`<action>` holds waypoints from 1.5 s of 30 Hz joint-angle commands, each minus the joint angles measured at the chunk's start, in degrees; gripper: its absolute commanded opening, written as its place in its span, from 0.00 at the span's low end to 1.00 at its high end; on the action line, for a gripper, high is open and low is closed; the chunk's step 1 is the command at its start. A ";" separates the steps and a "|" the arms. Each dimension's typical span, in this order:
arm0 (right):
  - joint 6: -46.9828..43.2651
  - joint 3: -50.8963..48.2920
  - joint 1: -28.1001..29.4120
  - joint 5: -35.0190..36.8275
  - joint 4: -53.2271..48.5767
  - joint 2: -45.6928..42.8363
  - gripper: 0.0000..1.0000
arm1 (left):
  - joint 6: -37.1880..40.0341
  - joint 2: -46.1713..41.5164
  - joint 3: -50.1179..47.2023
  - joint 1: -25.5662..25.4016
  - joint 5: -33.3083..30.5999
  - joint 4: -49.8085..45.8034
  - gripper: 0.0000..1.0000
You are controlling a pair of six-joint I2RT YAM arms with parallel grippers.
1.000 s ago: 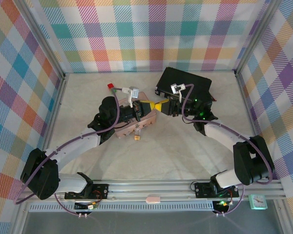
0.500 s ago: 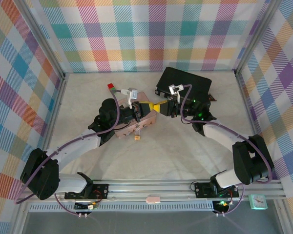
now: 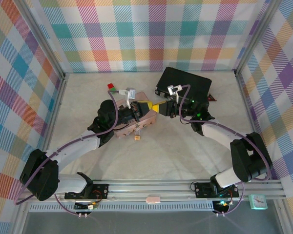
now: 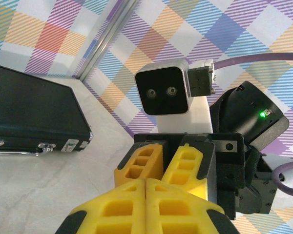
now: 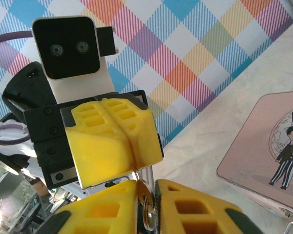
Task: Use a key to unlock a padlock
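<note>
The tiny silvery key [image 5: 145, 204] stands between my two grippers, which meet tip to tip above the pink box's far corner. My right gripper [image 5: 146, 189] is closing on the key's round head. The thin blade runs up into the seam of my left gripper [image 5: 135, 165], whose yellow fingers are pressed together on it. From above, the left gripper [image 3: 147, 106] and right gripper [image 3: 159, 107] touch noses. The left wrist view has my left gripper [image 4: 146, 181] shut at the bottom. The brass padlock [image 3: 136, 138] lies on the table in front of the box.
The pink box [image 3: 131, 123] with a cartoon figure on its lid [image 5: 268, 141] sits under the left arm. A black case [image 3: 185, 85] with silver latches lies behind the right gripper. Small red [image 3: 110, 86] and green [image 3: 115, 90] cubes sit at the back left.
Both grippers stay joined tip to tip and have hardly moved. The padlock has not moved.
</note>
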 commanded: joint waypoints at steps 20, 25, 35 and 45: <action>-1.06 0.49 0.18 0.10 -0.15 0.98 0.00 | -3.11 -0.88 -1.68 -1.07 -1.94 4.95 0.21; -10.54 1.59 0.10 2.35 -15.45 -0.93 0.00 | -3.11 -6.17 -3.55 0.68 -12.40 -2.93 1.00; -31.72 4.50 0.27 19.03 -48.39 -6.69 0.00 | -8.85 -10.81 -10.06 3.14 -19.02 -23.03 0.94; -41.68 3.12 0.93 34.28 -59.43 -11.21 0.00 | -8.84 -4.17 -10.38 -2.65 -26.78 -31.89 0.83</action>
